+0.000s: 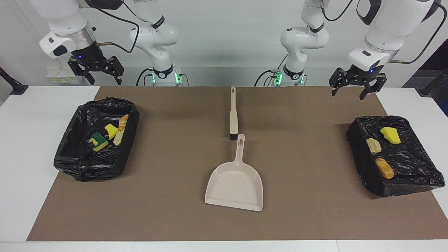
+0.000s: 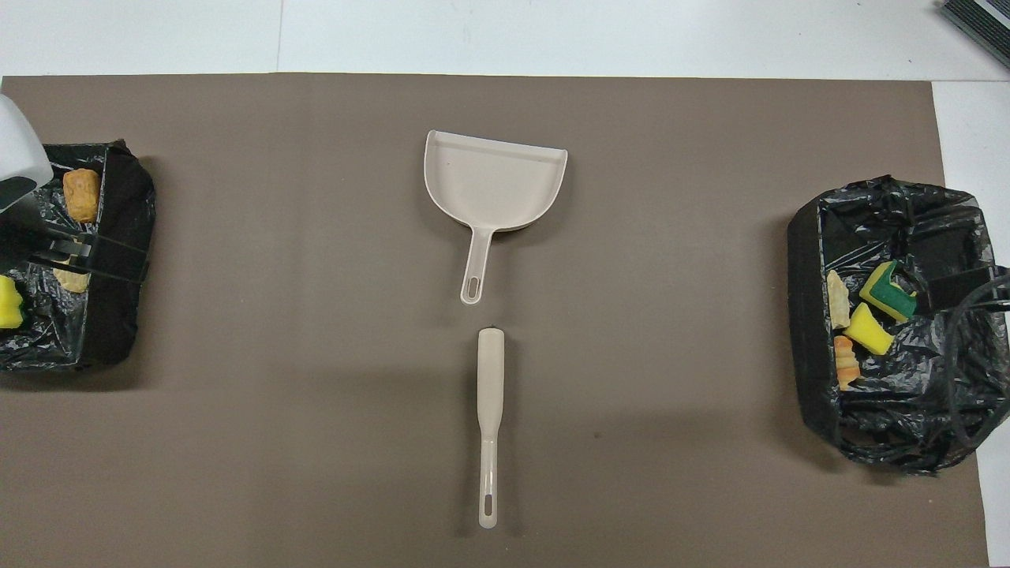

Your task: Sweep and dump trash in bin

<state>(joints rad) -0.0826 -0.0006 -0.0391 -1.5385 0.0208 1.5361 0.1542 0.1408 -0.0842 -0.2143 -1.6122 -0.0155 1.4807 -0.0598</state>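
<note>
The trash lies in two black-bagged bins. The bin (image 1: 402, 182) at the left arm's end holds a yellow sponge chunk (image 1: 390, 135) and two tan-brown pieces (image 1: 373, 146). In the bin (image 1: 80, 164) at the right arm's end lie several scraps, among them a green-backed sponge (image 1: 99, 142). The beige dustpan (image 1: 235, 187) is empty mid-mat, its handle toward the robots. The brush (image 1: 233, 115) lies in line with it, nearer the robots. My left gripper (image 1: 350, 91) hangs open, holding nothing, high over its bin (image 2: 110, 315). My right gripper (image 1: 105, 78) waits open, raised above the other bin (image 2: 813, 315).
A brown mat (image 1: 168, 210) covers most of the white table (image 1: 21, 157). Both bins sit at the mat's ends, partly on the white surface. Bare mat lies between each bin and the dustpan.
</note>
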